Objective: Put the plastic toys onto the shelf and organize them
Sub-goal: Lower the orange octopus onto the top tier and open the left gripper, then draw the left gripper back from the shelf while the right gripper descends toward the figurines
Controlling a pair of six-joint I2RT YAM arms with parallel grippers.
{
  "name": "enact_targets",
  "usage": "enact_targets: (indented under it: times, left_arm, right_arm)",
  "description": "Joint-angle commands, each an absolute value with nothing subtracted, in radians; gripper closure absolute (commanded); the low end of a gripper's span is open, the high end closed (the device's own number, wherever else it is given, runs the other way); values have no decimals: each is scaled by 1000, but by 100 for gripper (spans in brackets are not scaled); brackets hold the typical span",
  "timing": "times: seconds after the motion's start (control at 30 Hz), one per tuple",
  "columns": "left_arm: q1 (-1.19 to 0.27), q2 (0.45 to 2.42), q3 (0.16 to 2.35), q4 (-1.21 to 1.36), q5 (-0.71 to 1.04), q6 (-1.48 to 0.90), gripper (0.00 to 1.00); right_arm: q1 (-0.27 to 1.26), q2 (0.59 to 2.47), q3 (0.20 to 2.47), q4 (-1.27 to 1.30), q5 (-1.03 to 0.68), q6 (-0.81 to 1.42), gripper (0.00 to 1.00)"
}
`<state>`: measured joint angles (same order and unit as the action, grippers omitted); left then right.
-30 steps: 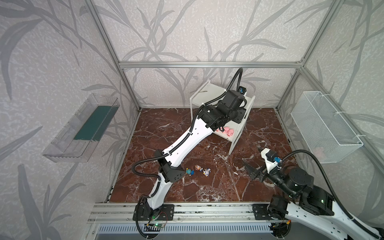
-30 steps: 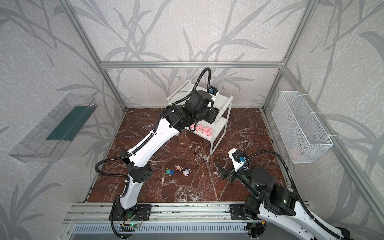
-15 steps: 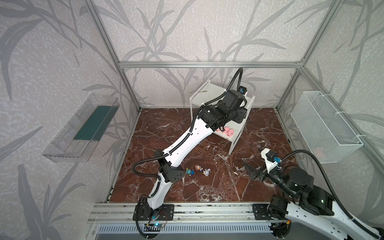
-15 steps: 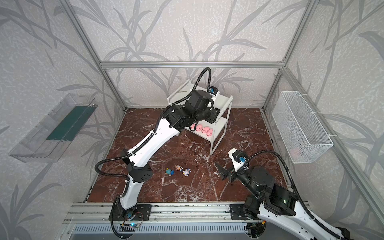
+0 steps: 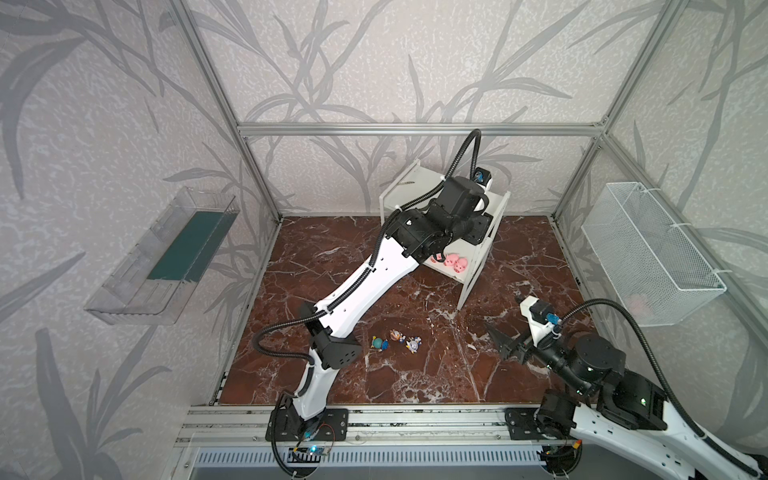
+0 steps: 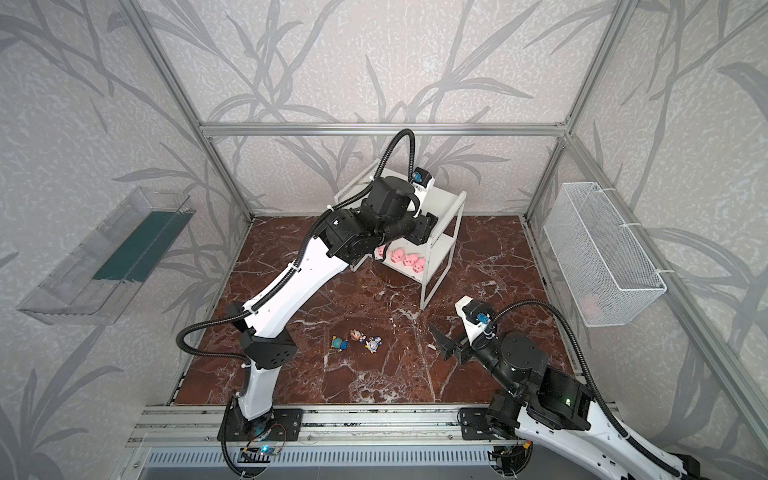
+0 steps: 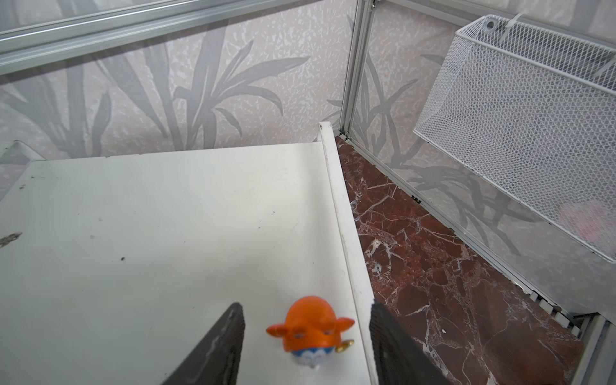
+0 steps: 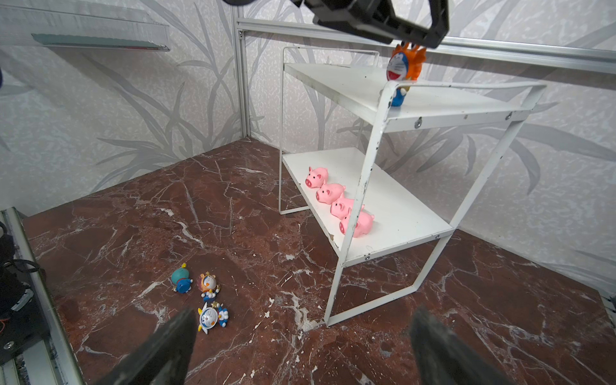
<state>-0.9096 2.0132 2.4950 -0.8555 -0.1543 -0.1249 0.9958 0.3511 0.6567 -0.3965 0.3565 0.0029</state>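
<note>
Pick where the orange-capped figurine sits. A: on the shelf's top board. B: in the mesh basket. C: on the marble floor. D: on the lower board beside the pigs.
A: the orange-capped figurine stands on the shelf's top board, near its edge, above the pigs.

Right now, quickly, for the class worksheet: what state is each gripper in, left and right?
Left gripper: open, jaws either side of the orange figurine on the shelf, not touching it.
Right gripper: open, holding nothing.

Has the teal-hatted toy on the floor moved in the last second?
No. The teal figurine lies in the same spot, equally far from the shelf.
</note>
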Motion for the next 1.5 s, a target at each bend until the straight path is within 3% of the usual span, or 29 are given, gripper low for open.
enact_targets:
  times: [0.0, 0.17, 0.33, 0.53, 0.77, 0.93, 1.1, 1.3, 1.47]
  left_arm:
    - [-905, 1900, 2423, -799, -146, -101, 35]
    - [-904, 1711, 2137, -696, -170, -78, 25]
    - [-901, 1411, 1678, -471, -239, -113, 1]
    - [-892, 1140, 1322, -478, -332, -164, 1]
    - [-877, 927, 1017, -510, -369, -288, 1]
    - [-859, 817, 896, -522, -344, -351, 1]
    - [-843, 752, 851, -542, -341, -363, 1]
    - [-832, 708, 823, -548, -343, -354, 1]
    - [-822, 698, 812, -550, -331, -347, 1]
  right_arm:
    - [994, 371, 653, -397, 342, 3, 1]
    - [995, 422, 654, -390, 288, -2, 1]
    - [996, 476, 605, -339, 186, 26, 1]
    - [1003, 525, 486, -218, 100, 121, 1]
    - [1051, 732, 436, -71, 91, 164, 3]
    - [1050, 987, 482, -2, 138, 169, 15]
    - [1042, 1227, 556, 76, 140, 181, 42]
    - [990, 1421, 641, 132, 199, 213, 61]
    - [939, 1558, 705, 192, 168, 212, 63]
